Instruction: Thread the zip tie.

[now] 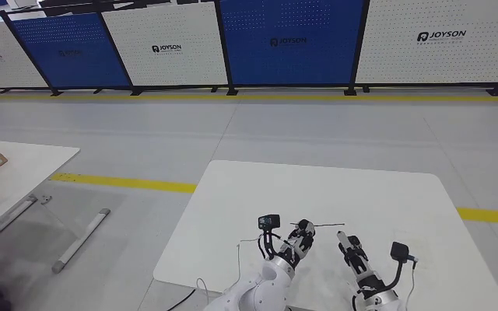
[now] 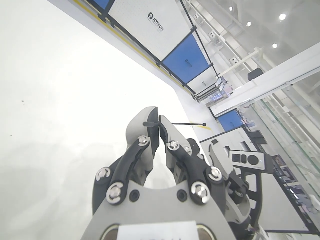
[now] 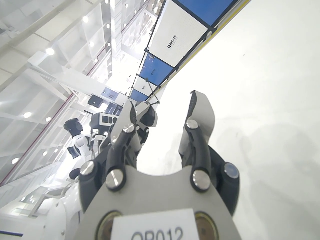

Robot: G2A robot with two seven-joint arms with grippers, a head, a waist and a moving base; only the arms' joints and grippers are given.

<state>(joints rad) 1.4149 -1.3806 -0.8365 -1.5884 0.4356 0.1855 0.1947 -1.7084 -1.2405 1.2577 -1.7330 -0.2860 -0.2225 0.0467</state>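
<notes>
One black zip tie (image 2: 187, 123) (thin, jutting sideways) sits clamped in the left gripper (image 2: 158, 119); the right gripper (image 3: 162, 99) gapes empty beside it; one white table (image 1: 373, 186) lies beneath both.

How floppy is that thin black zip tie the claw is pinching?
Probably fairly stiff: the zip tie sticks out nearly straight from the left claw without sagging. Likely very light, being so thin. It might pivot, pinched only near one end.

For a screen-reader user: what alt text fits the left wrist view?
The left gripper is shut on a thin black zip tie, one short end poking out one side and the long strap out the other, above the white table.
</notes>
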